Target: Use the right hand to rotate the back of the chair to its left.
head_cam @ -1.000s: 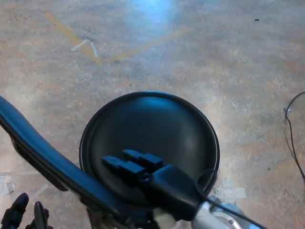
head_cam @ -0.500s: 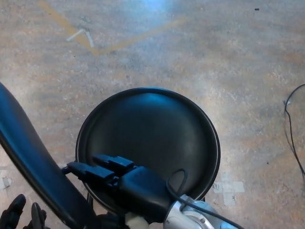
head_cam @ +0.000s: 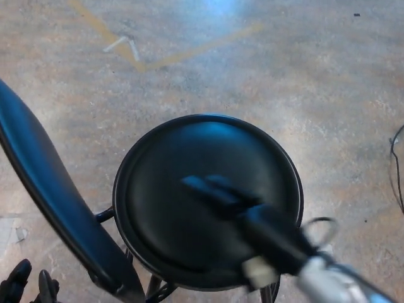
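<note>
The chair has a round black seat in the middle of the head view. Its curved black backrest stands at the seat's left side, running from the left edge down to the bottom. My right hand hovers over the seat's middle, motion-blurred, fingers stretched toward the upper left and apart from the backrest, holding nothing. My right forearm comes in from the bottom right. Fingertips of my left hand poke up at the bottom left corner.
The chair stands on a mottled concrete floor with yellow tape lines at the top. A black cable lies along the right edge. Black chair legs show under the seat.
The backrest has swung from the seat's front-left edge round to its left side. My right hand has left the backrest and pulled back right, over the seat. The camera shifted slightly.
</note>
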Tool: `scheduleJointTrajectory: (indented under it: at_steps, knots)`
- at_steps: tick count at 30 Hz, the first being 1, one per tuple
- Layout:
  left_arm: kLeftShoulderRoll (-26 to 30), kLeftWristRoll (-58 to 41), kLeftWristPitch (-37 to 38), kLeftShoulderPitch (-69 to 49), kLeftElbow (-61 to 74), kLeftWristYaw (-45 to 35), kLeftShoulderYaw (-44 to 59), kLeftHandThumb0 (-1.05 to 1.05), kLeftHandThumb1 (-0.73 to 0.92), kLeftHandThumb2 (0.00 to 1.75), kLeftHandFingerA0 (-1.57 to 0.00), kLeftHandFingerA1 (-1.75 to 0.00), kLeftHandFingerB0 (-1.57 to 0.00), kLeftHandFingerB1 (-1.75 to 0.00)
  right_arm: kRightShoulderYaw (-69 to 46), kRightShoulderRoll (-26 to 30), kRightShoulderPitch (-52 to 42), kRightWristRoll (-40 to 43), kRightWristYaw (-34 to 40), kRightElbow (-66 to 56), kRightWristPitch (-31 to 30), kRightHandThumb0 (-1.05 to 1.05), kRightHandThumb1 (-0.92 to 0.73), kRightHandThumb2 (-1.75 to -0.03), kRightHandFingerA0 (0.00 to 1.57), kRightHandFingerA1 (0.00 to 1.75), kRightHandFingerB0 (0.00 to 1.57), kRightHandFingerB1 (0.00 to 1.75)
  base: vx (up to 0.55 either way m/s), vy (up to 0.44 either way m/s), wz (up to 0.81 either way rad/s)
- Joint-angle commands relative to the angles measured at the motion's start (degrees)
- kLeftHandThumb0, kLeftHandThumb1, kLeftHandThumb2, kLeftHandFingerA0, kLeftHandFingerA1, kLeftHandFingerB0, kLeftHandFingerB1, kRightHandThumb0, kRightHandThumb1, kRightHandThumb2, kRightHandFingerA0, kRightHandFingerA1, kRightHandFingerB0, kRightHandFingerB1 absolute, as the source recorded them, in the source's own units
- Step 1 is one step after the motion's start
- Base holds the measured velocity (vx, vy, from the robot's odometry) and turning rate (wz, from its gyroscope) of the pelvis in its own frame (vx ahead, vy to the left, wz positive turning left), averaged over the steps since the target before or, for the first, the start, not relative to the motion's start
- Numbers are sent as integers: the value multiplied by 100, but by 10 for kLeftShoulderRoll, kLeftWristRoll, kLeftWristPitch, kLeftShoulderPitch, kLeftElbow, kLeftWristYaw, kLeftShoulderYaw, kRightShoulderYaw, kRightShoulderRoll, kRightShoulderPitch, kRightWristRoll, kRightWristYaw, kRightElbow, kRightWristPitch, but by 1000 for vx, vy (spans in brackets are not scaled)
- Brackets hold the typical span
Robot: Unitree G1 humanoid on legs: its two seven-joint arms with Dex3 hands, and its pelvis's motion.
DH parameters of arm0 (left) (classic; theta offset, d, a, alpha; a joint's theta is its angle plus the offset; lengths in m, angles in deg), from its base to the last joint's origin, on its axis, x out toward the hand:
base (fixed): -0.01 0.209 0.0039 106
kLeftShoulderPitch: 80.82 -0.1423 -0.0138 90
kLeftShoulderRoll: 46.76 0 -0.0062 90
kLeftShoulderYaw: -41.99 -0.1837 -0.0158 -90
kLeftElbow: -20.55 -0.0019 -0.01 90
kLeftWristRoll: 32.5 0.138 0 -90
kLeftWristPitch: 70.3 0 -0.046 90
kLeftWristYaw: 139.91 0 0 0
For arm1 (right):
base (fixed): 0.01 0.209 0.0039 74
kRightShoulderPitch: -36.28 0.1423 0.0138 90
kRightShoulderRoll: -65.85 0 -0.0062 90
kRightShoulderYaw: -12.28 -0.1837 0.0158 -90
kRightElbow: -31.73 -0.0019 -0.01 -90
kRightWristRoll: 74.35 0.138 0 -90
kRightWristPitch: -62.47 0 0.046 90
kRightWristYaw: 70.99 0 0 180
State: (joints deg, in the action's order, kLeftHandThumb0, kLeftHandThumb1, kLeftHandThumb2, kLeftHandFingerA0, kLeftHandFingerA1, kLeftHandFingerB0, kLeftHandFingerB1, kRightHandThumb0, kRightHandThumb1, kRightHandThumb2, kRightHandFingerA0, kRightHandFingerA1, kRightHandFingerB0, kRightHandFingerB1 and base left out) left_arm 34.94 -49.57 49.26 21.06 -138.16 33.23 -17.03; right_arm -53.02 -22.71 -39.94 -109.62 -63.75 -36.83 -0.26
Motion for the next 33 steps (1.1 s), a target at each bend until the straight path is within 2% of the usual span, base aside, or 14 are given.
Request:
scheduleJointTrajectory:
  at_steps: [1, 2, 3, 13, 14, 15, 23, 25, 27, 28, 29, 30, 31, 33]
  knots:
    - [-6, -12, 7, -11, -5, -5, 3, -70, 56, 91, -34, -56, -24, -46, -89, 54, -57, 33, 134, 56, 128, -92, -75, -68, 0, 21, 0, 0, 0, 0, 0]
    - [-6, -12, 7, -11, -6, -3, 4, -70, 56, 91, -34, -56, -24, -46, -97, 58, -63, 28, 149, 62, 138, -92, -75, -68, 0, 21, 0, 0, 0, 0, 0]
    - [-7, -12, 7, -11, -5, -2, 4, -70, 56, 90, -35, -56, -24, -46, -105, 60, -68, 29, 157, 68, 147, -95, -62, -101, 11, 11, 0, 0, 0, 0, 0]
    - [-9, -8, 9, -8, -8, 1, 2, -68, 55, 92, -36, -57, -24, -46, -179, 83, -146, 19, 239, 139, 204, -88, -57, -102, 0, 11, 0, 9, 0, 0, 0]
    - [-9, -8, 11, -10, -8, -1, 2, -64, 68, 61, -34, -44, -35, -34, -180, 84, -153, 4, 267, 167, 189, -87, -56, -102, 1, 12, 1, 10, 0, 0, 0]
    - [-9, -8, 12, -10, -8, -2, 2, -73, 58, 92, -32, -55, -28, -47, -180, 84, -154, 0, 278, 195, 179, -90, -59, -101, 0, 7, 0, 7, 0, 0, 0]
    - [-11, -9, 14, -16, -13, -5, 3, -73, 57, 92, -32, -55, -26, -46, -170, 75, -125, 7, 314, 348, 180, -98, -68, -104, 11, 15, 9, 3, 0, 0, 0]
    - [-12, -7, 15, -18, -13, -5, 1, -75, 58, 92, -32, -55, -27, -46, -174, 67, -121, 26, 299, 381, 174, -87, -60, -104, 6, 20, 0, 13, 0, 0, 0]
    - [-11, -6, 13, -21, -16, -2, 1, -74, 58, 92, -34, -55, -26, -46, -196, 49, -103, 67, 261, 439, 155, -91, -68, -106, 12, 37, 0, 11, 0, 0, 0]
    - [-11, -7, 14, -22, -16, -3, 2, -66, 67, 63, -36, -45, -34, -35, -201, 46, -98, 74, 250, 451, 153, -91, -69, -107, 12, 36, 0, 12, 0, 0, 0]
    - [-12, -8, 15, -22, -16, -3, 2, -66, 67, 63, -36, -45, -34, -35, -204, 45, -96, 78, 244, 455, 151, -91, -69, -107, 12, 36, 0, 12, 0, 0, 0]
    - [-13, -9, 13, -22, -16, -3, 3, -70, 57, 92, -36, -56, -25, -46, -222, 38, -91, 101, 222, 474, 151, -89, -68, -107, 12, 43, 0, 14, 0, 0, 0]
    - [-12, -9, 13, -22, -16, -4, 3, -71, 57, 92, -35, -56, -24, -45, -228, 36, -88, 108, 214, 481, 150, -88, -85, -66, 15, 28, 0, 19, 0, 0, 0]
    - [-13, -10, 14, -22, -16, -4, 4, -71, 57, 92, -35, -56, -24, -45, -232, 35, -85, 109, 210, 487, 151, -88, -85, -66, 15, 28, 0, 19, 0, 0, 0]
